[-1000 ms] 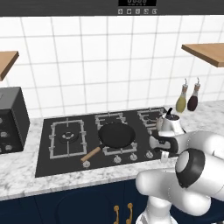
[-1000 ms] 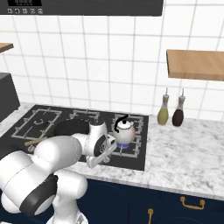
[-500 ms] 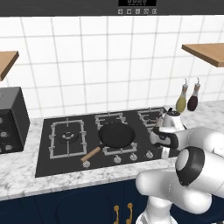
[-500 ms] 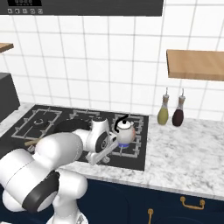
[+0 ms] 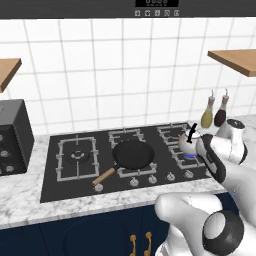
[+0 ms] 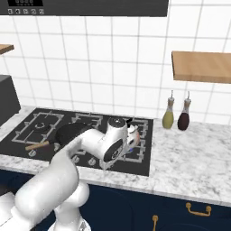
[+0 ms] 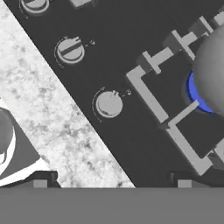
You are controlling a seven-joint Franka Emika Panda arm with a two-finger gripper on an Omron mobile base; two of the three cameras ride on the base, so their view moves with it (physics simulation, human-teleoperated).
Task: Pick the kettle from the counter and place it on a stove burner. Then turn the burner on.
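**One kettle on the burner, flame lit beneath it**

One kettle (image 5: 189, 142) sits on the stove burner (image 7: 175, 113) at the right end of the cooktop (image 5: 75, 180), off the counter (image 6: 198, 162). We judge it light, rigid and smooth-sided, so its rounded body would slip under pinching; the thin black arched handle looks the surest hold, taken from above.

Our gripper (image 7: 109, 183) hangs with its jaws spread wide and nothing between them, low over the front strip of the cooktop near a knob (image 7: 108, 104).

The hand view gives us the blue flame under the kettle's base and the knob markings close up. The base views show the handle, the pan (image 5: 132, 155) and the two bottles (image 6: 176, 116) instead.
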